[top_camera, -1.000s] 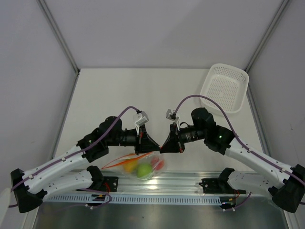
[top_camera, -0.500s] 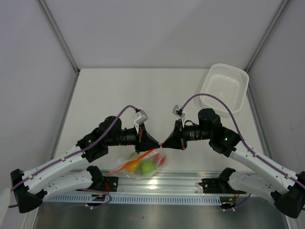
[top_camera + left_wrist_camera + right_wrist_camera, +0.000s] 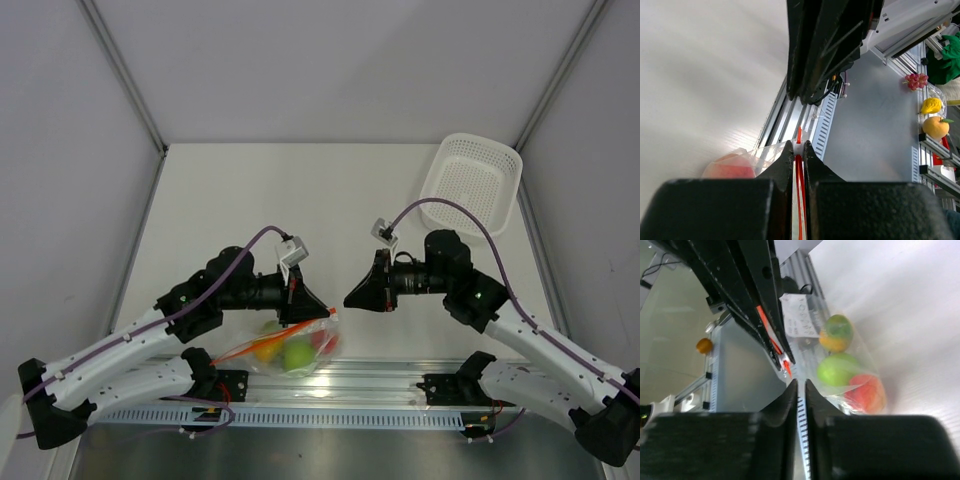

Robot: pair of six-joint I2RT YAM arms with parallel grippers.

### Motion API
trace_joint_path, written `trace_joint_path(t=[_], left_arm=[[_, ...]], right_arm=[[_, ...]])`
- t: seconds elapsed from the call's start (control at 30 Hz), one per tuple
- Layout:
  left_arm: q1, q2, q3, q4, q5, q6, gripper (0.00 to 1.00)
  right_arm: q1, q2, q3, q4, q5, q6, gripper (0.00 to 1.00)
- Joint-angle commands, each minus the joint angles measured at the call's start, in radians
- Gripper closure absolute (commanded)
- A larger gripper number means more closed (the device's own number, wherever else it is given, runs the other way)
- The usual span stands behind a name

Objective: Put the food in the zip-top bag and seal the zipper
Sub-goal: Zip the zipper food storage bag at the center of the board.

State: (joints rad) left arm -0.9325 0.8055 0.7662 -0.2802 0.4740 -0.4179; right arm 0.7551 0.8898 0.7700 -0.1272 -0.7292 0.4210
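The clear zip-top bag (image 3: 300, 345) hangs from my left gripper (image 3: 321, 314), which is shut on the red-orange zipper (image 3: 280, 331) near its right end. In the left wrist view the gripper (image 3: 798, 145) pinches the zipper (image 3: 799, 134) edge-on. The food is inside the bag: a lime-green ball (image 3: 298, 357), a yellow-orange piece (image 3: 268, 350) and a red-orange one (image 3: 327, 344). My right gripper (image 3: 348, 299) is shut and empty, a little to the right of the bag, not touching it. The right wrist view shows the gripper (image 3: 801, 382), the ball (image 3: 836, 369) and the bag (image 3: 860, 365).
A white perforated basket (image 3: 470, 183) stands at the back right corner. An aluminium rail (image 3: 390, 378) runs along the near table edge, just under the hanging bag. Spare toy fruits (image 3: 932, 125) lie off the table, seen in the left wrist view.
My right gripper has let go of the zipper's end and drawn back to the right. The bag now hangs from my left gripper alone and sits slightly lower.
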Motion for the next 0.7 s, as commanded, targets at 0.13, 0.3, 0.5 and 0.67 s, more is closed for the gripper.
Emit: trace_joint_path(t=[0.13, 0.3, 0.5, 0.67], left_arm=[[0.000, 0.011, 0.027, 0.006, 0.021, 0.013, 1.00], [0.000, 0.012, 0.024, 0.022, 0.035, 0.005, 0.99], [0.000, 0.011, 0.024, 0.024, 0.038, 0.001, 0.99], [0.000, 0.008, 0.024, 0.024, 0.037, 0.002, 0.99]], right_arm=[[0.039, 0.089, 0.086, -0.095, -0.170, -0.149, 0.73], [0.062, 0.136, 0.124, -0.103, -0.179, -0.172, 0.67], [0.095, 0.199, 0.143, -0.091, -0.200, -0.182, 0.68], [0.115, 0.233, 0.146, -0.085, -0.200, -0.189, 0.74]])
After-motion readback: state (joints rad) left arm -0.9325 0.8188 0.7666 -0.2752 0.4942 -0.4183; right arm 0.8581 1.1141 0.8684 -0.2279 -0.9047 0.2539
